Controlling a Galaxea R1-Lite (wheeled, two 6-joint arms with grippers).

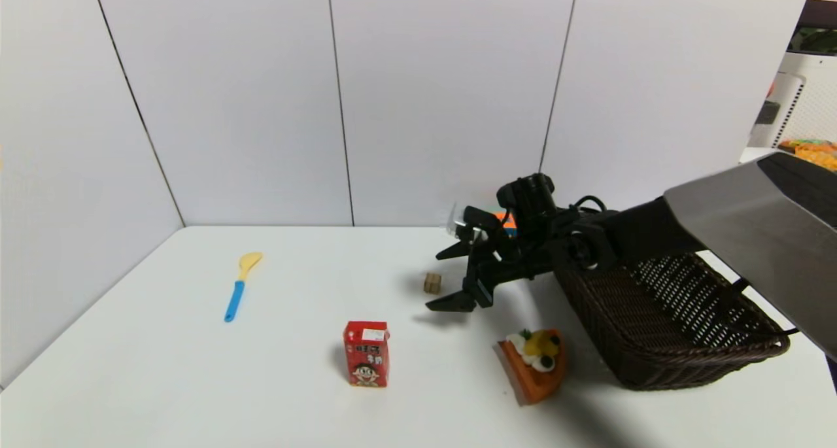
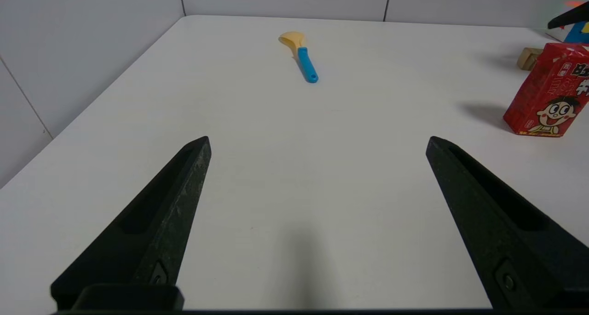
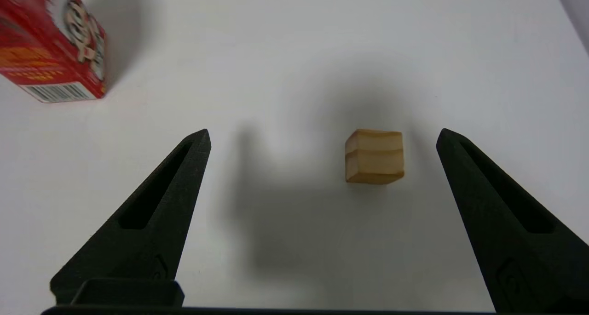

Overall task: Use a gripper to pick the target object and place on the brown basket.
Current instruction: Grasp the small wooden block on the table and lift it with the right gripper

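The small block (image 3: 374,156) is bare, matt layered wood. The basket (image 1: 680,317) is dark woven wicker. The right gripper's fingers (image 3: 152,214) look like grainy matt black plastic. The red carton (image 2: 550,92) is printed, faintly glossy card on a smooth white table (image 1: 196,382).

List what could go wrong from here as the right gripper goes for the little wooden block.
1. The wooden block sits off-centre in the open right gripper, near one finger; closing may push or twist it rather than grip it.
2. The block is small, so a shallow pinch could let it slip on the way to the brown basket.
3. The cake slice lies just in front of the basket; a low swing might clip it.
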